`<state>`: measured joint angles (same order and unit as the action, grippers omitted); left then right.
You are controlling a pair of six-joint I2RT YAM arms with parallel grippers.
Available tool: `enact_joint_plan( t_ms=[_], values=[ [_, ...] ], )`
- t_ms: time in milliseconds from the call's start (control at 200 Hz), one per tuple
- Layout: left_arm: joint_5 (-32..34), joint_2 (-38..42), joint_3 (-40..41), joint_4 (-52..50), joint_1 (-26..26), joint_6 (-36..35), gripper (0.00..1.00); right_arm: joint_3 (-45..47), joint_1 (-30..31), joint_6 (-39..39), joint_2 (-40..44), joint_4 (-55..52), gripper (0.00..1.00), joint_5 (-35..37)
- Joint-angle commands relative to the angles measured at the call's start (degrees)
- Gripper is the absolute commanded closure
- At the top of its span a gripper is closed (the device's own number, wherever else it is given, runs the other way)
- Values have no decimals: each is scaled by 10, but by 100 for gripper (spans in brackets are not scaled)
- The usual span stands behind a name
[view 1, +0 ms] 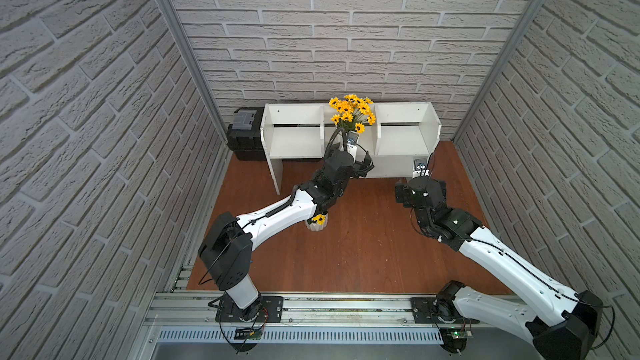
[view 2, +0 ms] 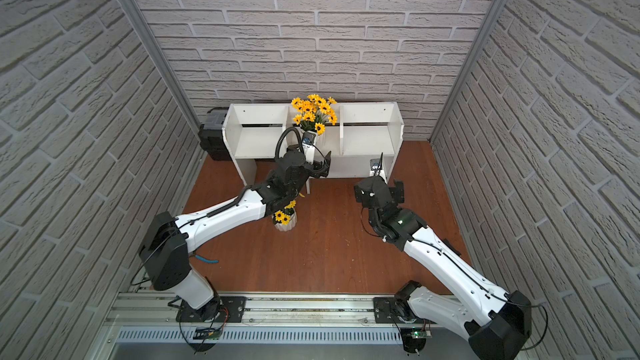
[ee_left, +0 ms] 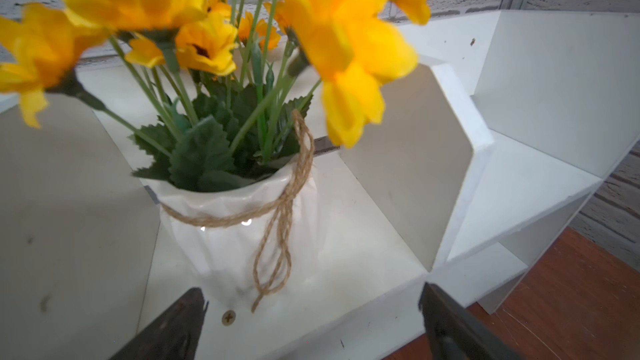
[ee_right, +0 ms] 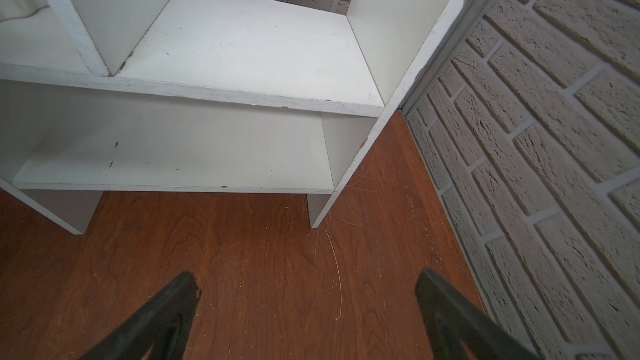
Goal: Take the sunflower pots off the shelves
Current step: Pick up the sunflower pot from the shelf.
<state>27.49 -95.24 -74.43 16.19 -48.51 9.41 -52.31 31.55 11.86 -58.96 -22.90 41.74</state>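
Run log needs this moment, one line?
left tool: open, facing shelf pot in middle compartment | right tool: open, empty | second pot: on tabletop

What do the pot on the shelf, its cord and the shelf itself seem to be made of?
Pot: likely glazed white ceramic, given glossy highlights. Cord: twisted tan fibre, perhaps jute, with rough strands. Shelf: matte white painted wood or board, scuffed at edges.

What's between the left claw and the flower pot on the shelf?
Just bare white shelf and one screw head before the pot, shown in the left wrist view.
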Motion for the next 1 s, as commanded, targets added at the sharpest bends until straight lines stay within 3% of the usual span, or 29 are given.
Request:
enact_joint_plan(
  t_ms=[0, 995],
  values=[
    [31, -14, -25, 59, -3, -17, 2, 13, -3, 10, 13, 18, 0, -9],
    [-9, -105, -132, 36, 59, 5, 2, 42, -4, 12, 39, 24, 0, -43]
  ],
)
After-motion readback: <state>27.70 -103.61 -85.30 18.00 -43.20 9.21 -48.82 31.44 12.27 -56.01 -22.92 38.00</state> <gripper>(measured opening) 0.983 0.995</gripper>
